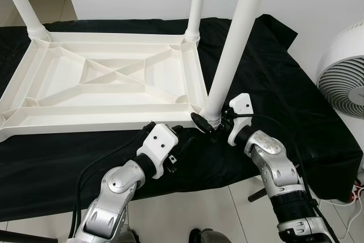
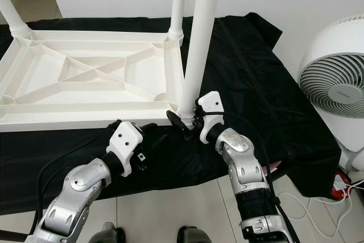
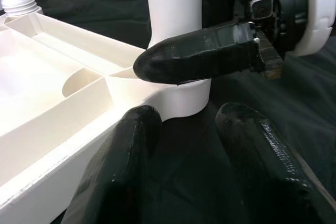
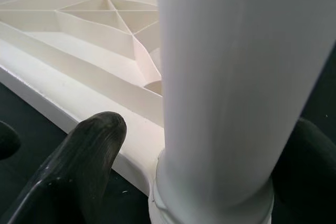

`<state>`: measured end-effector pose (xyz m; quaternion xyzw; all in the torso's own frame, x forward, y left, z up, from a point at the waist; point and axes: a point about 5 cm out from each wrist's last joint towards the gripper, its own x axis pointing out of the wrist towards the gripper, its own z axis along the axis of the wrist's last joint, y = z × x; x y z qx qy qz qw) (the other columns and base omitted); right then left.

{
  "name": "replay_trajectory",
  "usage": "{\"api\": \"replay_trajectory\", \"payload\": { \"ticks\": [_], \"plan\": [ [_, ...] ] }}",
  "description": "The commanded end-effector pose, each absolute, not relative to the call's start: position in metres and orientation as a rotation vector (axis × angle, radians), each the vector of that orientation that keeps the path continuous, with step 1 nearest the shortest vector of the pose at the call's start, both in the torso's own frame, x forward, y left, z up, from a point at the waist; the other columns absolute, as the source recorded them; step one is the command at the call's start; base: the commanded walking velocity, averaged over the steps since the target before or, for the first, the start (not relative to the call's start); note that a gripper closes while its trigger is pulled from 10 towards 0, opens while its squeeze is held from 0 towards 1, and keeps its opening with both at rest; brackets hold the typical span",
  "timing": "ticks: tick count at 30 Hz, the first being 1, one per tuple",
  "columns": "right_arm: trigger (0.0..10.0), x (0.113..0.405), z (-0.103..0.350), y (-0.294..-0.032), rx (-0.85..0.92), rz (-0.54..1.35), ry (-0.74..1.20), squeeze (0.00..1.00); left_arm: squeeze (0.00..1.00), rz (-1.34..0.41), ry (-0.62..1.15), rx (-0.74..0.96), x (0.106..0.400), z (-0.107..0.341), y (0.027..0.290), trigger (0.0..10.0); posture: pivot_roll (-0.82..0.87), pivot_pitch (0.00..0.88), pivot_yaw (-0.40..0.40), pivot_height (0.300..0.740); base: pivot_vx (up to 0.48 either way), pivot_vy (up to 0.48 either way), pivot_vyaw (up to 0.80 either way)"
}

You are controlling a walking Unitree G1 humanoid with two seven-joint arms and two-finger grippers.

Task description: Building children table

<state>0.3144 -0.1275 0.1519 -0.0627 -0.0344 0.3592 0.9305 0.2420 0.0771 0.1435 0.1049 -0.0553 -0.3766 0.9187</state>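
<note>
A white plastic table top (image 1: 114,78) lies upside down on a black cloth (image 1: 267,83). Legs stand in its two far corners, one at the far left (image 1: 25,9) and one at the far right (image 1: 196,9). A third leg (image 1: 233,49) rises from the near right corner. My right gripper (image 1: 213,124) straddles this leg's base, open, with one finger (image 4: 84,156) a little apart from the leg (image 4: 231,77). My left gripper (image 1: 170,130) hovers just left of it by the top's front rim, open and holding nothing, its fingers (image 3: 126,145) over the cloth.
A white floor fan (image 1: 347,72) stands to the right, well away from my right arm. The cloth hangs over the front edge above a tiled floor (image 1: 199,214). A white wall runs behind. Cables trail at the lower right.
</note>
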Motion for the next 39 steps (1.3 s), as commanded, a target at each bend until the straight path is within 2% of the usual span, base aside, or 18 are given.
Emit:
{"api": "replay_trajectory", "payload": {
  "ticks": [1,4,5,6,7,8,9,23,24,26,27,29,31,34,39],
  "plan": [
    [10.0,0.320,0.151,-0.124,-0.179,0.802,-0.071,0.00,0.00,-0.769,-0.120,0.220,0.244,0.143,0.076,10.0,-0.02,0.083,-0.019,0.740,0.000,0.000,0.00],
    [10.0,0.325,0.151,-0.124,-0.200,0.818,-0.068,0.00,0.00,-0.769,-0.123,0.221,0.244,0.144,0.076,10.0,-0.02,0.083,-0.019,0.740,0.000,0.000,0.00],
    [8.2,0.329,0.151,-0.123,-0.224,0.837,-0.065,0.00,0.00,-0.768,-0.124,0.221,0.245,0.144,0.076,10.0,-0.01,0.073,-0.023,0.740,0.000,0.000,0.00],
    [8.2,0.329,0.151,-0.123,-0.224,0.837,-0.065,0.00,0.00,-0.768,-0.124,0.221,0.245,0.144,0.076,10.0,-0.01,0.073,-0.023,0.740,0.000,0.000,0.00],
    [3.0,0.331,0.149,-0.123,-0.237,0.849,-0.055,0.00,0.00,-0.767,-0.125,0.221,0.245,0.144,0.075,10.0,-0.01,0.073,-0.023,0.740,0.000,0.000,0.00],
    [3.0,0.331,0.149,-0.123,-0.237,0.849,-0.055,0.00,0.00,-0.767,-0.125,0.221,0.245,0.144,0.075,10.0,-0.01,0.073,-0.023,0.740,0.000,0.000,0.00],
    [0.0,0.333,0.147,-0.123,-0.240,0.861,-0.046,0.00,0.00,-0.766,-0.126,0.221,0.245,0.144,0.075,10.0,-0.01,0.073,-0.023,0.740,0.000,0.000,0.00],
    [0.0,0.330,0.137,-0.132,-0.210,0.863,-0.019,0.00,0.00,-0.766,-0.133,0.225,0.244,0.146,0.075,10.0,0.00,0.055,-0.027,0.740,0.000,0.000,0.00],
    [10.0,0.330,0.136,-0.133,-0.220,0.820,-0.010,0.00,0.00,-0.770,-0.135,0.226,0.244,0.146,0.075,10.0,-0.01,0.053,-0.025,0.740,0.000,0.000,0.00],
    [10.0,0.330,0.136,-0.133,-0.220,0.820,-0.010,0.00,0.00,-0.770,-0.135,0.226,0.244,0.146,0.075,10.0,-0.01,0.053,-0.025,0.740,0.000,0.000,0.00],
    [10.0,0.329,0.135,-0.135,-0.230,0.727,0.003,0.00,0.00,-0.777,-0.137,0.228,0.244,0.146,0.075,10.0,-0.01,0.051,-0.026,0.740,0.000,0.000,0.00],
    [10.0,0.328,0.134,-0.135,-0.228,0.691,-0.001,0.00,0.00,-0.779,-0.137,0.228,0.244,0.146,0.075,10.0,-0.01,0.051,-0.026,0.740,0.000,0.000,0.00],
    [10.0,0.323,0.134,-0.134,-0.185,0.609,-0.011,0.00,0.00,-0.781,-0.137,0.228,0.244,0.146,0.074,10.0,-0.02,0.052,-0.025,0.740,0.000,0.000,0.00],
    [10.0,0.322,0.134,-0.134,-0.168,0.580,-0.012,0.00,0.00,-0.782,-0.137,0.228,0.244,0.146,0.074,10.0,-0.02,0.052,-0.025,0.740,0.000,0.000,0.00],
    [10.0,0.314,0.135,-0.132,-0.073,0.386,-0.012,0.00,0.00,-0.789,-0.139,0.227,0.244,0.146,0.073,10.0,-0.02,0.054,-0.025,0.740,0.000,0.000,0.00]
  ]
}}
